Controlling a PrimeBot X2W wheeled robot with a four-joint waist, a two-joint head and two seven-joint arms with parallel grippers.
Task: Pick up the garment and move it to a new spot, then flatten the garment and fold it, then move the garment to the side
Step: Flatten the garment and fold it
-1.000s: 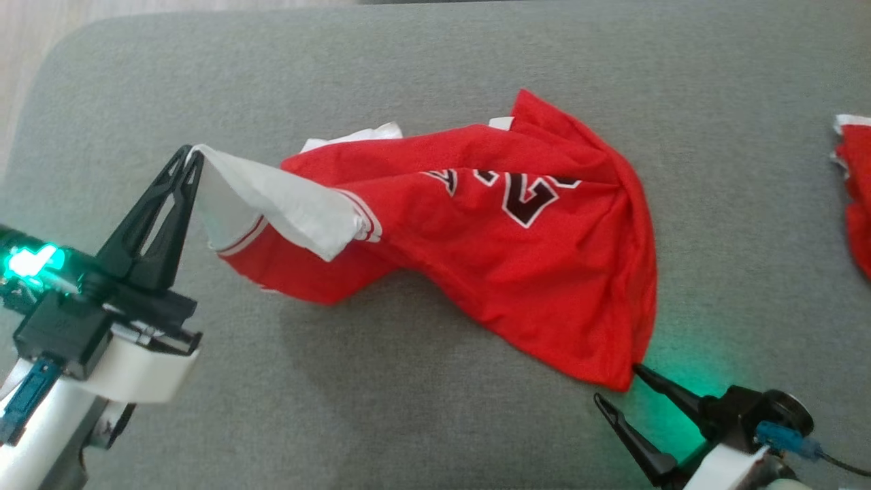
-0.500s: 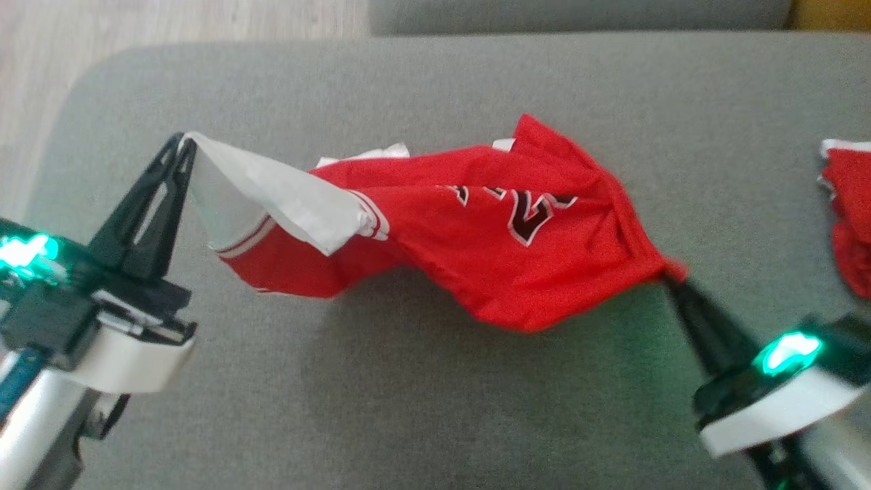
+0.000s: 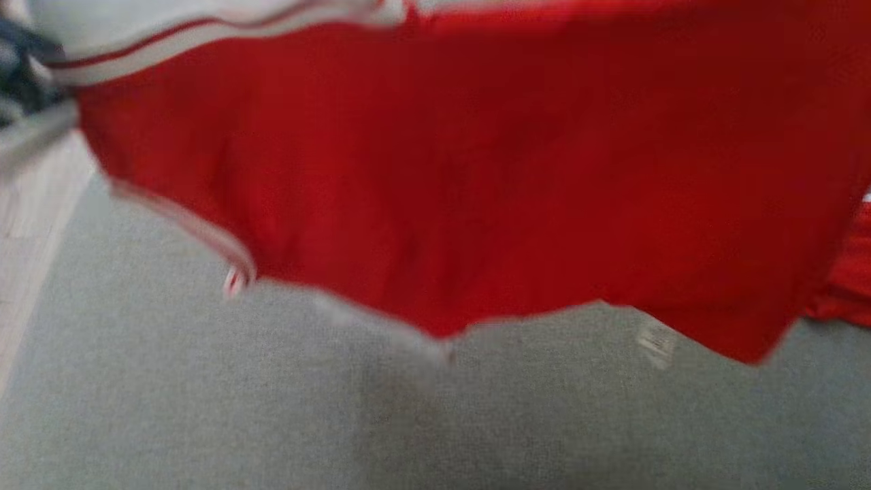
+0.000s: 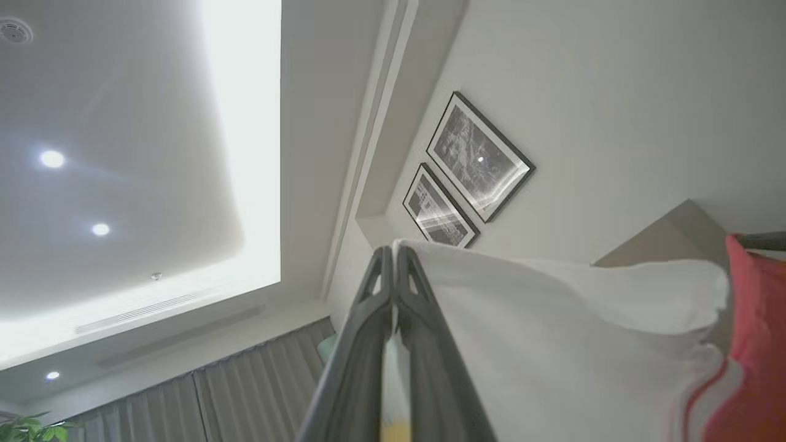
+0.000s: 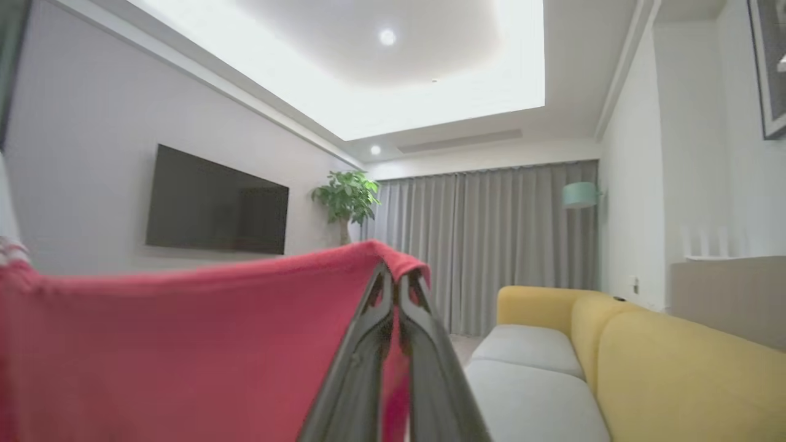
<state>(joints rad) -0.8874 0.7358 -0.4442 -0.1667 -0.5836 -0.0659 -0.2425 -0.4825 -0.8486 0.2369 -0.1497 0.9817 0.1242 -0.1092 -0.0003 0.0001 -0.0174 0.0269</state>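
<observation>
Grey cushion [image 3: 204,408] lying below, bare beneath hem. Left gripper [image 4: 392,253] pinching shut on white corner of garment [image 3: 476,170]; right gripper [image 5: 393,273] clamping red corner. Garment hanging stretched between both, above cushion. Step, likely: carrying to new spot. Next: lowering flat, spreading taut. Watching cushion's left edge and other red cloth [image 3: 844,286] at right.
</observation>
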